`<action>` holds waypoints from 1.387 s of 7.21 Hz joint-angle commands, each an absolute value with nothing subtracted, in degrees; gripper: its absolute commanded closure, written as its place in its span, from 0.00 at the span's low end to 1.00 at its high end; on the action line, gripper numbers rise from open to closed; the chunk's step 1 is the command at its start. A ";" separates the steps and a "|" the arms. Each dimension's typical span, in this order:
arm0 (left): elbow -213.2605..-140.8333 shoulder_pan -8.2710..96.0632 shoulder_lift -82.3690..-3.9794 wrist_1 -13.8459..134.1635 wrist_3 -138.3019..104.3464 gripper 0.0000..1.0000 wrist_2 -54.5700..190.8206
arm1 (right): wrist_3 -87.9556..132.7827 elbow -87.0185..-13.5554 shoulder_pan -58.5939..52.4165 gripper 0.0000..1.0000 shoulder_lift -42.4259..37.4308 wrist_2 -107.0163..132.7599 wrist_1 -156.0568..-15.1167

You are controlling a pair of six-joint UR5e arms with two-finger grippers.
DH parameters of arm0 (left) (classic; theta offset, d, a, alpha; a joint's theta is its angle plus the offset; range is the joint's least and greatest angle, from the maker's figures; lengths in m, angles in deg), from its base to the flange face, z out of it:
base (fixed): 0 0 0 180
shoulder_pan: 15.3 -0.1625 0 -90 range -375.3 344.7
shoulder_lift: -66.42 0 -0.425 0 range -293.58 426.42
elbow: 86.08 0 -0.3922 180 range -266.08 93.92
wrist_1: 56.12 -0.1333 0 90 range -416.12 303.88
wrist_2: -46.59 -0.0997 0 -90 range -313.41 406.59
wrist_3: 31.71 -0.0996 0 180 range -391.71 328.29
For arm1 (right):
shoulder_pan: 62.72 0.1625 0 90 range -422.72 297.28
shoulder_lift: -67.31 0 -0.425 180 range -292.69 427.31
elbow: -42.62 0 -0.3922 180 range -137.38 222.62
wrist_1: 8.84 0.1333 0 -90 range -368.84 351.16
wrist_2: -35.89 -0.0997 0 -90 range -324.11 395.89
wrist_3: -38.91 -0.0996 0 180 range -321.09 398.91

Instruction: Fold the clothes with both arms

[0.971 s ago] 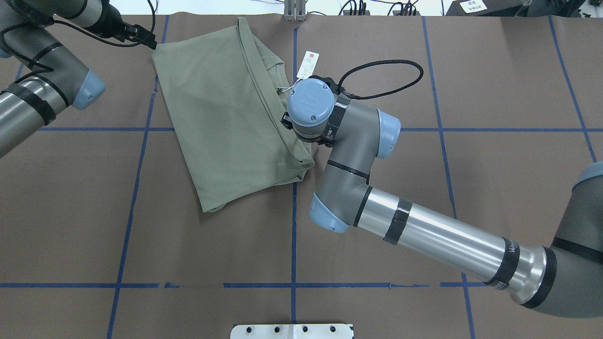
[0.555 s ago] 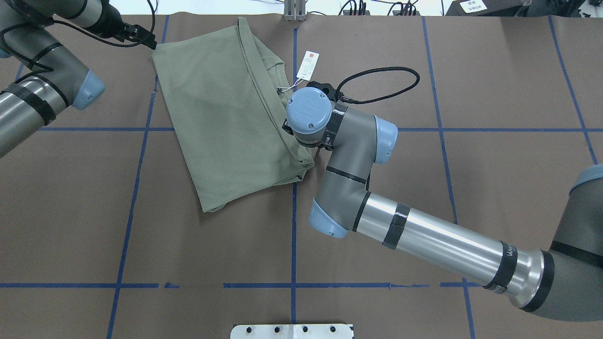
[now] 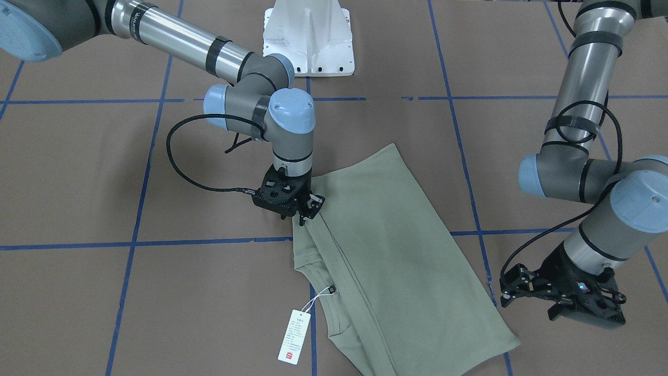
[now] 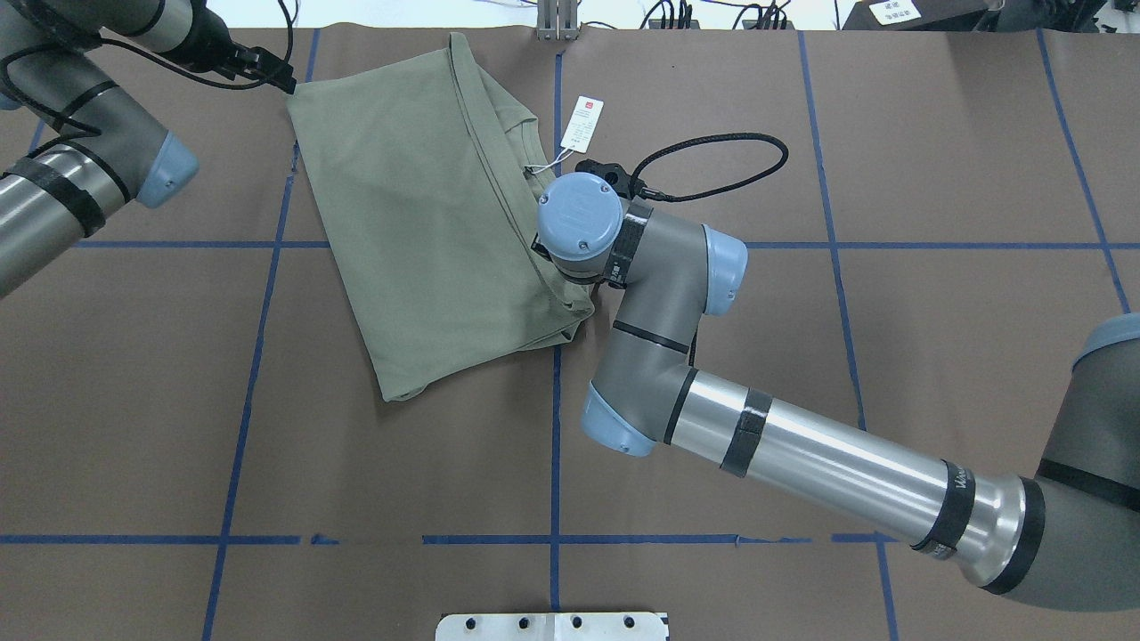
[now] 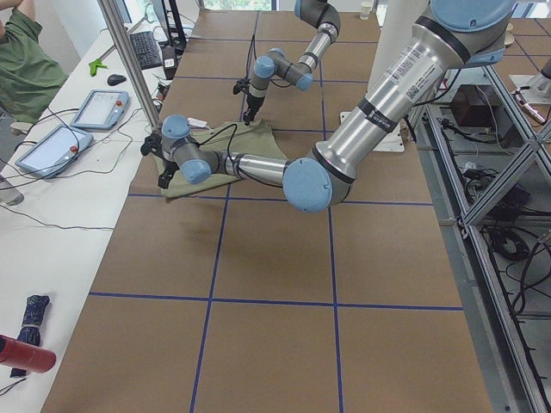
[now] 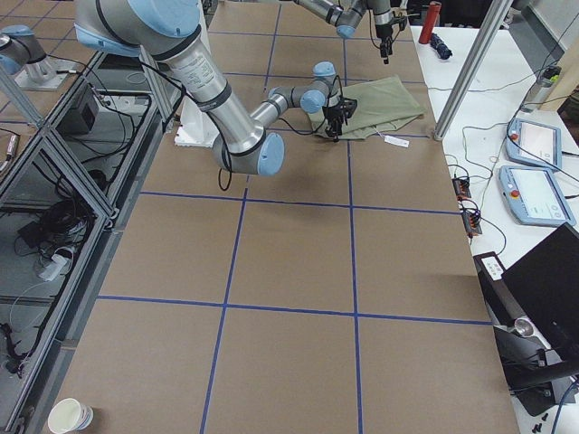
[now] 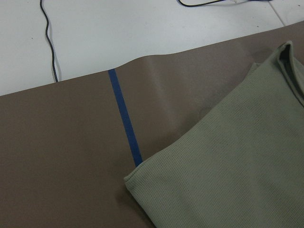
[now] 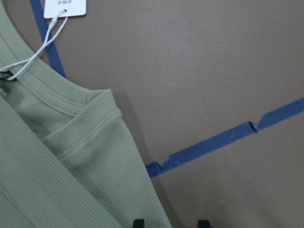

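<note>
Exterior front-facing, right end effector (image 3: 302, 216) vertical over shirt (image 3: 396, 250) edge, jaws apart, left end effector (image 3: 516, 295) grip unclear.

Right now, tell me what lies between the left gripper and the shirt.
Between left gripper and shirt: only a narrow strip of bare table crossed by blue tape, seen in the front-facing view.
</note>
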State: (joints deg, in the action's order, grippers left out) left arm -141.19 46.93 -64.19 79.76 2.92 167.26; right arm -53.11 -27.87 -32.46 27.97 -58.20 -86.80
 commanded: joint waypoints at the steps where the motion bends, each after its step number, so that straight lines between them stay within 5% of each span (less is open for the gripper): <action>1: -141.18 46.93 -64.19 79.76 2.92 0.00 167.27 | -53.11 -27.87 -32.57 0.54 28.02 -57.80 -86.80; 4: -141.27 46.93 -64.19 79.76 2.92 0.00 167.27 | -53.11 -27.87 -32.66 1.00 28.29 -57.80 -86.80; 8: -141.27 46.93 -64.27 79.85 2.92 0.00 167.27 | -53.37 -30.31 -32.75 1.00 28.55 -58.49 -86.36; 10: -141.27 46.93 -64.27 79.85 2.92 0.00 167.27 | -53.98 -44.30 -35.28 1.00 21.91 -58.85 -92.37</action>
